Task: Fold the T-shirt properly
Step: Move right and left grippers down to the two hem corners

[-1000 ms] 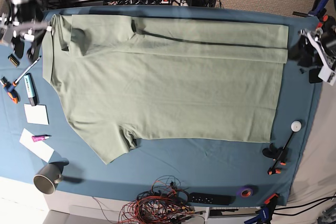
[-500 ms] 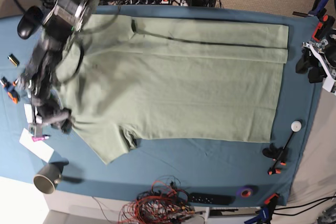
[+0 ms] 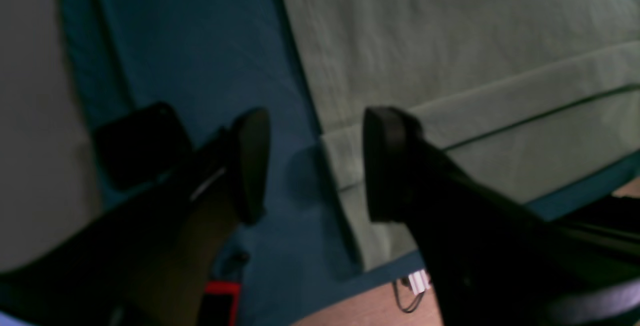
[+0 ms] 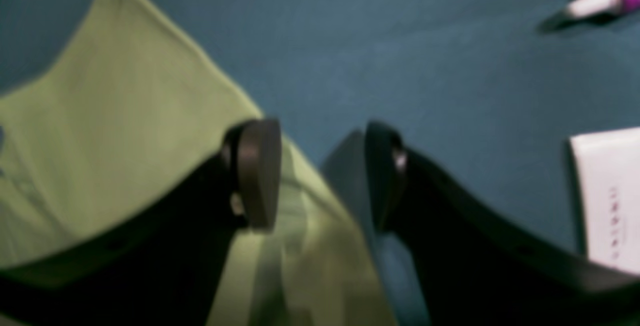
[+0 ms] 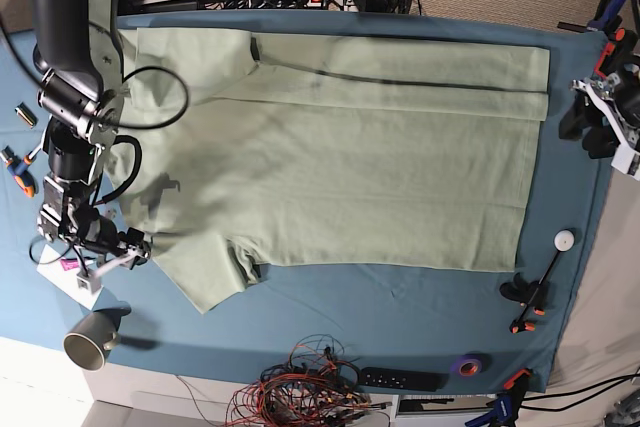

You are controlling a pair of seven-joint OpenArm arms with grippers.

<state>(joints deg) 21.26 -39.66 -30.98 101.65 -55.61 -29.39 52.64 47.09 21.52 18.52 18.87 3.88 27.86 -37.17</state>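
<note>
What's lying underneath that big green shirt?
The T-shirt lies on a teal-blue table cloth, visible around its edges. Whatever is beneath the shirt's middle is covered.

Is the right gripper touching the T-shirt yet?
Cannot tell. In the right wrist view the open right gripper straddles the T-shirt edge, but blur hides any contact.

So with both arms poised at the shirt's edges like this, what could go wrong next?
The right gripper has open jaws straddling the sleeve edge; closing might also pinch the blue cloth underneath. The left gripper hangs open by the folded hem corner and may catch only one layer, undoing the fold. A paper slip lies close to the right jaws.
</note>
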